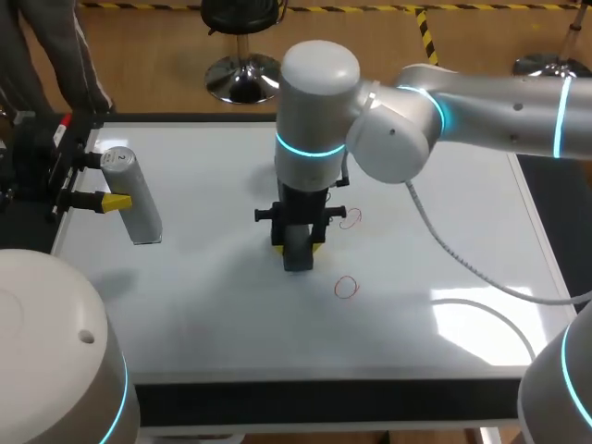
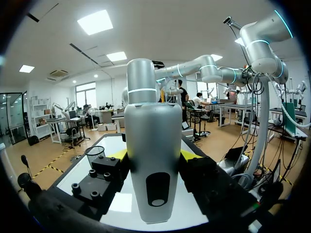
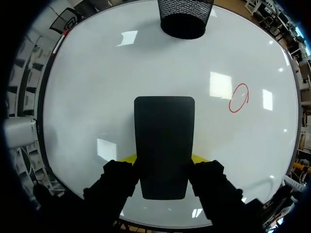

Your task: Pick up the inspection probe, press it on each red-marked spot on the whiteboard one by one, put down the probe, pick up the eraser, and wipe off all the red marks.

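Both jaws clamped: left on the probe (image 2: 151,160), right apparently pressing eraser (image 3: 164,145) to whiteboard (image 3: 97,87)

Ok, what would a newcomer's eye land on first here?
The right arm stretched over the middle of the whiteboard, its right gripper shut on the black eraser at the board's surface. Two red marks lie close by, the second nearer the front edge. At the board's left edge, the left gripper is shut on the silver probe.
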